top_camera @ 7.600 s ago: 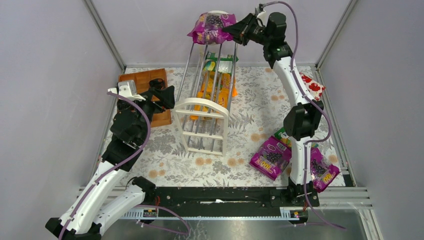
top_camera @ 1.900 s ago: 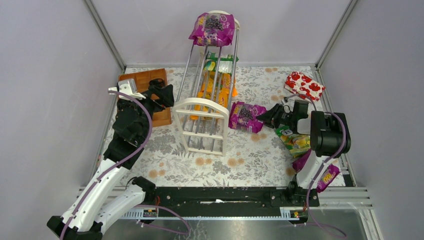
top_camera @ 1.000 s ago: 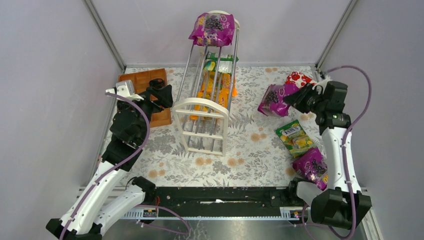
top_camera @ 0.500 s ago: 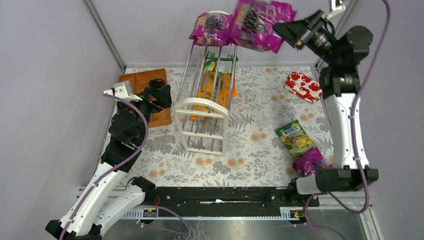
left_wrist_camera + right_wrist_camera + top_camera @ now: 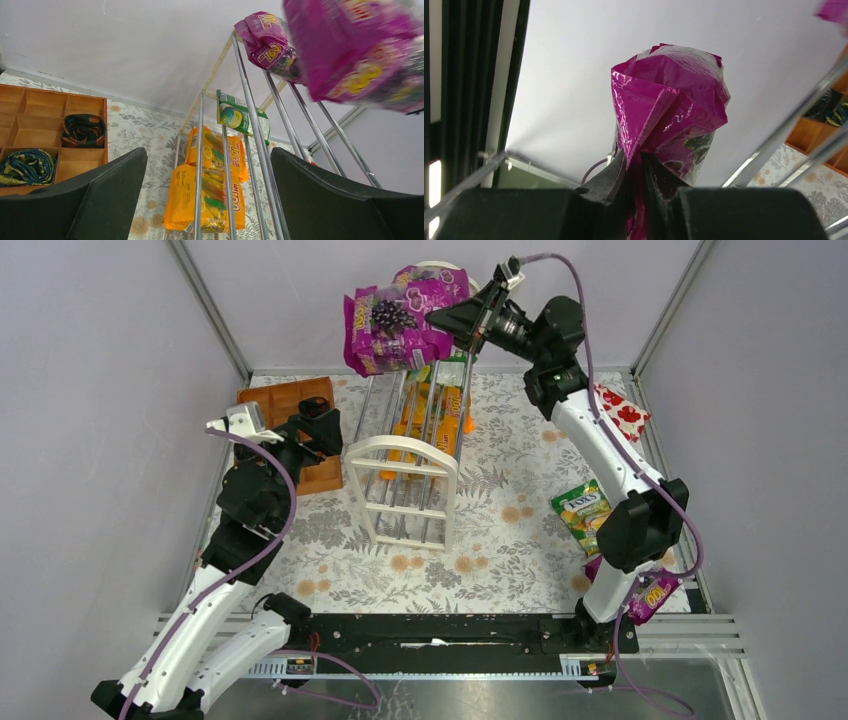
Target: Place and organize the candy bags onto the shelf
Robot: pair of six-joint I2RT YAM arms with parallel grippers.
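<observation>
My right gripper is shut on the edge of a purple candy bag and holds it high over the top of the cream-white shelf, toward its left side. In the right wrist view the bag is pinched, crumpled, between the fingers of that gripper. A second purple bag lies on the shelf's top tier. Orange bags and a green one sit on lower tiers. My left gripper stands open beside the shelf, nothing between its fingers.
A green FOX'S bag and a purple bag lie on the floral table near the right arm's base. A red packet sits at the right edge. The wooden compartment tray is behind the left gripper.
The right arm has swung left with the purple bag, from above and right of the shelf top to over its left side. The left arm has not moved.
</observation>
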